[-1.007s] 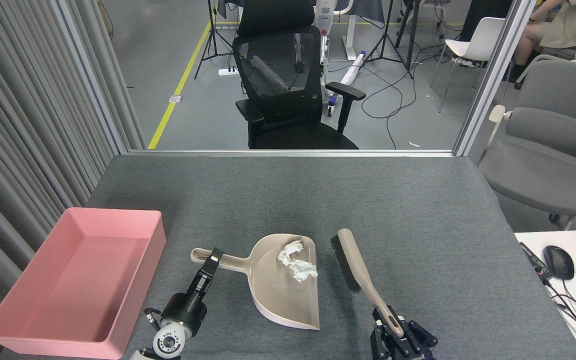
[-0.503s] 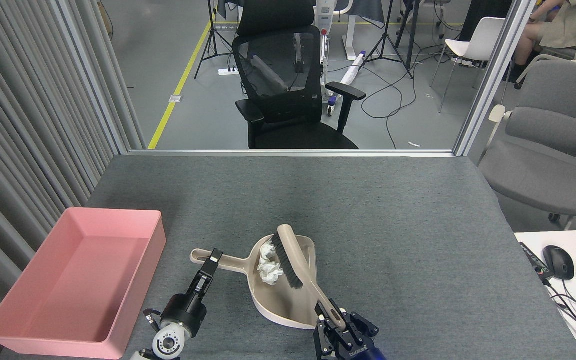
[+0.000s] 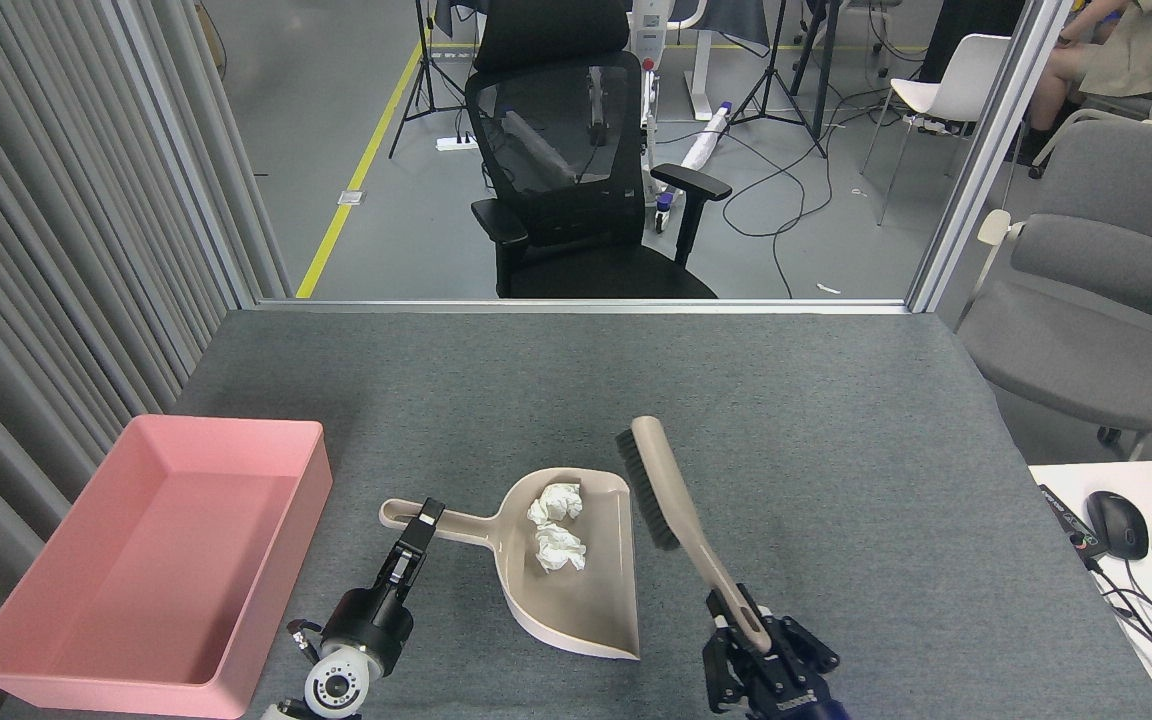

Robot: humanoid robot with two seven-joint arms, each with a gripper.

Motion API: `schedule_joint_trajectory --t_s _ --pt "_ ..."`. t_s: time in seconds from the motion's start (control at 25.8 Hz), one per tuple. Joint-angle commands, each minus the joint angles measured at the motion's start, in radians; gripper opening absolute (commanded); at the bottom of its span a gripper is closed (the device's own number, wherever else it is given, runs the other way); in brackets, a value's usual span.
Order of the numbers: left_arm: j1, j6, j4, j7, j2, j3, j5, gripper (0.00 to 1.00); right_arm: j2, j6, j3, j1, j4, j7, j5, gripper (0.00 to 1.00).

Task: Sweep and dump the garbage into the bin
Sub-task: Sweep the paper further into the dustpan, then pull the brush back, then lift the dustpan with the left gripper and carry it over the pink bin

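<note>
Two small crumpled white tissue wads (image 3: 556, 525), judged light and easily scattered, are seen low centre inside the beige plastic dustpan (image 3: 576, 590). Its handle is gripped by the left pincer (image 3: 425, 522); the beige brush (image 3: 681, 520) is clamped by the right pincer (image 3: 751, 640). The empty pink plastic tray (image 3: 151, 560) is seen lower left.

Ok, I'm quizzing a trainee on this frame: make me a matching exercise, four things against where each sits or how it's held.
1. tissue wads
2. brush
3. dustpan
4. pink bin

a. held by its handle in the left hand
b. empty, at the table's left
c. lying in the dustpan
d. held in the right hand, beside the dustpan's right edge

Pairs: 1-c, 2-d, 3-a, 4-b
</note>
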Motion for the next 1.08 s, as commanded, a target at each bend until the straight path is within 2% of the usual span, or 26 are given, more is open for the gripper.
schedule_joint_trajectory --t_s 0.0,0.15,0.35,0.43,0.5,0.54,0.62,0.74,0.81,1.05 --pt "0.0 0.0 0.003 0.001 0.0 0.0 0.008 0.21 -0.059 -0.006 -0.113 0.032 0.003 0.0 -0.004 0.1" --pt "0.0 0.002 0.005 0.003 -0.003 -0.001 0.006 0.21 -0.118 0.005 -0.125 0.043 0.009 0.006 0.001 0.1" --pt "0.0 0.002 0.005 0.003 0.0 -0.001 0.006 0.22 -0.125 0.013 -0.129 0.052 0.036 0.009 0.01 0.12" --pt "0.0 0.002 0.005 0.003 0.0 -0.001 0.006 0.22 -0.125 0.029 -0.128 0.051 0.041 0.011 0.012 0.17" --pt "0.0 0.002 0.003 0.003 0.0 -0.001 0.006 0.22 -0.125 0.049 -0.128 0.051 0.042 0.011 0.012 0.31" --pt "0.0 0.002 0.005 0.003 0.0 -0.001 0.006 0.22 -0.128 0.06 -0.129 0.051 0.041 0.011 0.01 0.34" --pt "0.0 0.008 0.005 0.003 0.0 -0.001 0.006 0.22 -0.131 0.075 -0.131 0.051 0.041 0.011 0.002 0.57" --pt "0.0 0.016 -0.003 0.003 0.0 -0.001 0.006 0.22 -0.133 0.092 -0.131 0.048 0.041 0.011 -0.001 0.85" --pt "0.0 0.019 -0.004 0.003 -0.003 -0.001 0.006 0.22 -0.133 0.092 -0.132 0.049 0.041 0.009 -0.002 0.97" --pt "0.001 0.019 -0.006 0.003 0.0 0.0 0.023 0.22 -0.124 0.083 -0.171 0.046 0.03 0.003 -0.005 0.97"
